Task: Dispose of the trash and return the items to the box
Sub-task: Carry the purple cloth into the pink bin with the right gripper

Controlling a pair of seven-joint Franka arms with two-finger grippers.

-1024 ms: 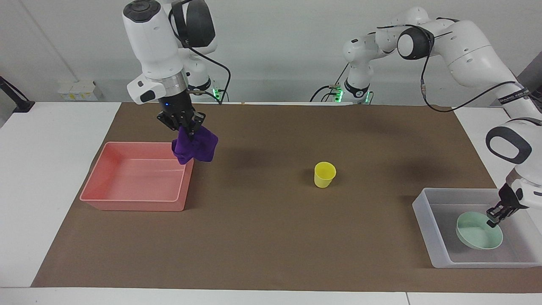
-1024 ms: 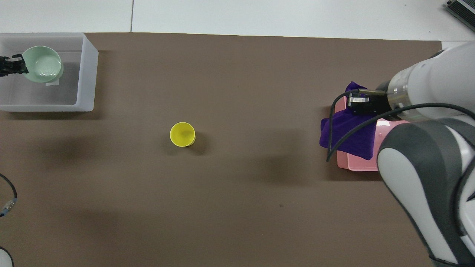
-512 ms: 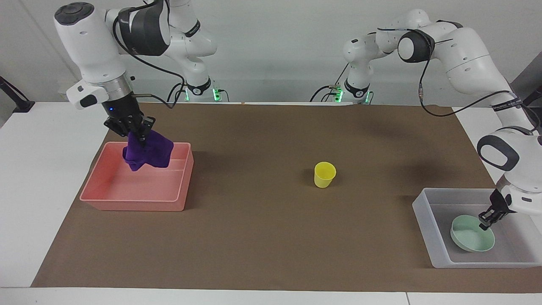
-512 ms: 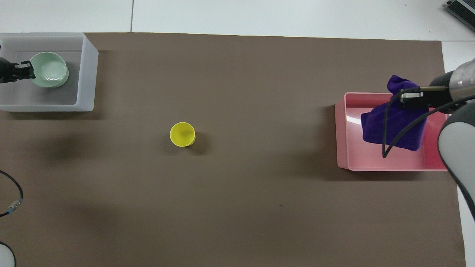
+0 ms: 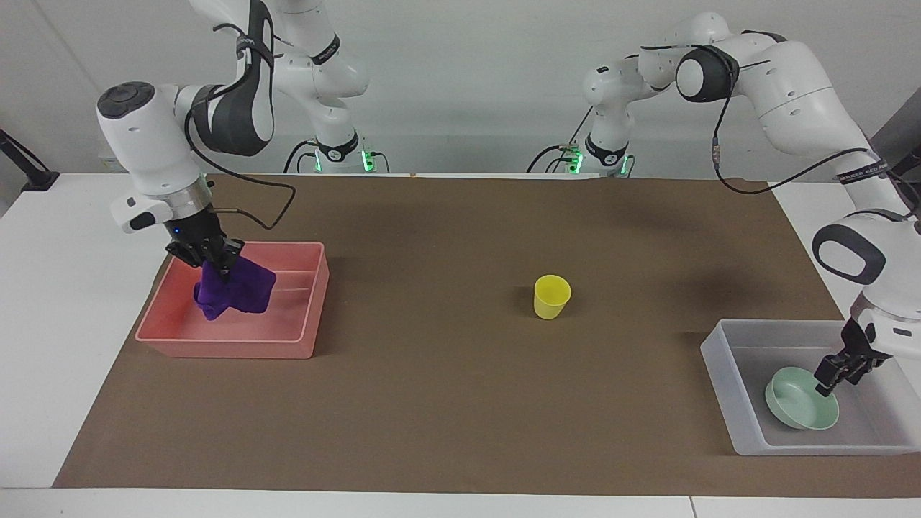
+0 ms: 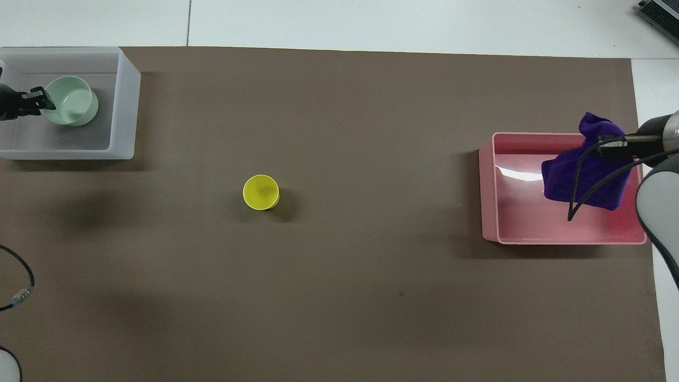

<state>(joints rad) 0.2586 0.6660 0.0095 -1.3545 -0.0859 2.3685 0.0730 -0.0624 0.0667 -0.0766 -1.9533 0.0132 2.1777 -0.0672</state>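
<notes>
My right gripper is shut on the deep-purple cloth and holds it above the pink bin, toward the right arm's end of it; the cloth hangs below the gripper. My left gripper is opening at the rim of the mint-green bowl, which sits low in the translucent box. In the overhead view the gripper releases the bowl inside the box. The yellow cup stands upright on the brown mat, mid-table.
The brown mat covers most of the white table. The pink bin is at the right arm's end, the box at the left arm's end. A loose cable lies near the left arm's base.
My right gripper has carried the cloth from over the pink bin's edge across and down to above it. My left gripper has lowered the bowl deeper into the box.
</notes>
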